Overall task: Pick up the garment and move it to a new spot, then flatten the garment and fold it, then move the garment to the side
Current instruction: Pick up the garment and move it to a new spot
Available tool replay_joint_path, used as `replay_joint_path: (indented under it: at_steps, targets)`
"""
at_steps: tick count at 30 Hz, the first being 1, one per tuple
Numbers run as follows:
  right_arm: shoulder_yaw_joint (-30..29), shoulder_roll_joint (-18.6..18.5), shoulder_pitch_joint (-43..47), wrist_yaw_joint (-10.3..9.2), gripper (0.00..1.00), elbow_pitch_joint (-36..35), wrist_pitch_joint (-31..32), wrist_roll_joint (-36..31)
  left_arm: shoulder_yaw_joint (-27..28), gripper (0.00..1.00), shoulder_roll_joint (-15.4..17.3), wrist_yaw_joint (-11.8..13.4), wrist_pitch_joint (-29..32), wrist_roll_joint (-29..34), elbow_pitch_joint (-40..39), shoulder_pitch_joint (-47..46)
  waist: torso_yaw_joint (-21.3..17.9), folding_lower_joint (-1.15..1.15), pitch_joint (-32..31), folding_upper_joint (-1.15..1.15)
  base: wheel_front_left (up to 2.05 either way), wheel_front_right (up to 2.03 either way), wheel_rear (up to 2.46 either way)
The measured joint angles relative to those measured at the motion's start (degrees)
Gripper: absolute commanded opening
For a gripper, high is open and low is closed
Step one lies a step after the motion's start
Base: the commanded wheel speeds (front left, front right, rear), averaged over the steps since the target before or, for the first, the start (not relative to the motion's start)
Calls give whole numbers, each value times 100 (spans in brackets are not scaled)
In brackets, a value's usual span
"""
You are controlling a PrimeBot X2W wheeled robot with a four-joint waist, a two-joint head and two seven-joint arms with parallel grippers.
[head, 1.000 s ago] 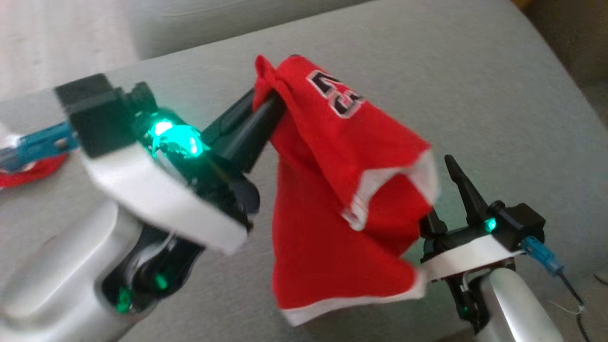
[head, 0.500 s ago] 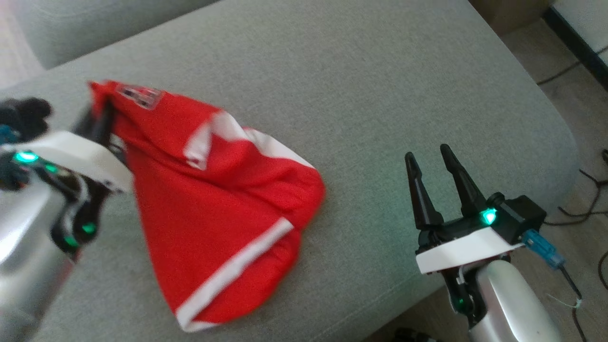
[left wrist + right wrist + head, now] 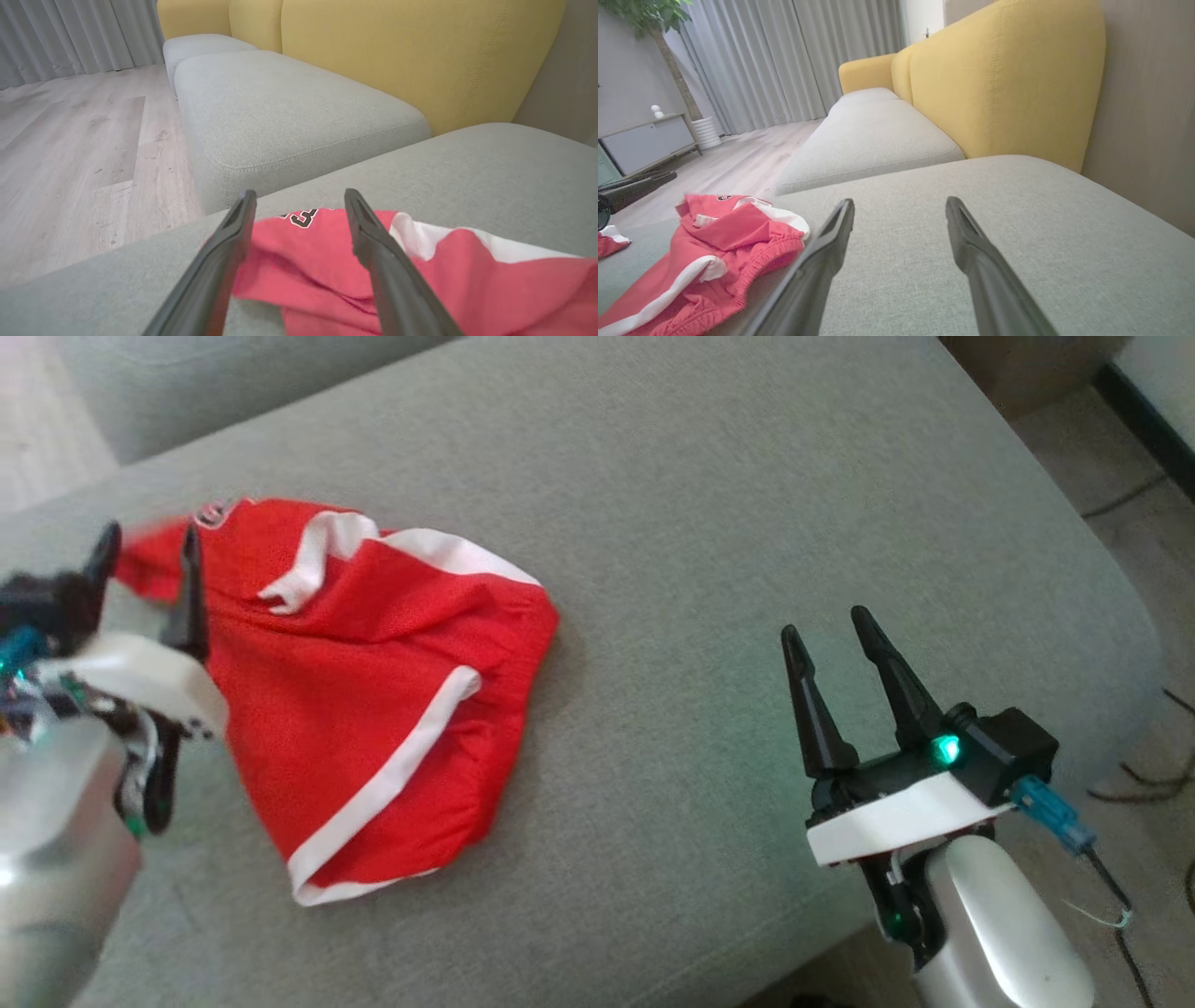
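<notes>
Fingers of left gripper spread wide, empty, at edge of red garment on grey cushion; right gripper wide too.

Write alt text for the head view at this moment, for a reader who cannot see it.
A crumpled red garment with white trim lies on a grey sofa cushion. The left gripper hangs open over the garment's left end without gripping it. The right gripper is open, well apart to the garment's right, above bare cushion.
</notes>
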Motion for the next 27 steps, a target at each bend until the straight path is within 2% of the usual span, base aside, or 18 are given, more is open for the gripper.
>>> replay_joint_path:
  at_steps: [3,5,9,13,17,18,23,27]
  targets:
    - [-87,1,27,0,100,30,-2,-119,202,100,-82,107,-114,3,-102,315,147,-1,-145,0,0,0,0]
    - [-198,0,93,0,100,25,-10,-168,568,100,-164,244,-114,98,-502,633,275,-1,-236,0,0,0,0]
    - [-505,-27,277,0,100,-26,-14,-309,1283,100,-493,615,-131,734,-1720,1483,610,-1,-391,0,0,0,0]
    - [-706,-146,486,0,100,-48,-15,-545,1751,100,-857,864,-131,1429,-2640,2650,1001,-1,-533,0,0,0,0]
    - [-899,-182,636,0,100,-76,-15,-765,2115,100,-1113,909,-131,2054,-3132,3537,1393,-1,-663,0,0,0,0]
    - [-899,-182,636,0,100,-76,-15,-765,2115,100,-1113,909,-131,2054,-3132,3537,1393,-1,-663,0,0,0,0]
    - [-1124,-183,843,0,100,-65,-15,-860,2810,100,-1547,907,-130,2509,-3334,4205,1827,-1,-841,0,0,0,0]
    - [-1205,-122,1039,0,100,51,-15,-884,3159,100,-1816,757,-131,2902,-3418,4836,2065,-1,-1001,0,0,0,0]
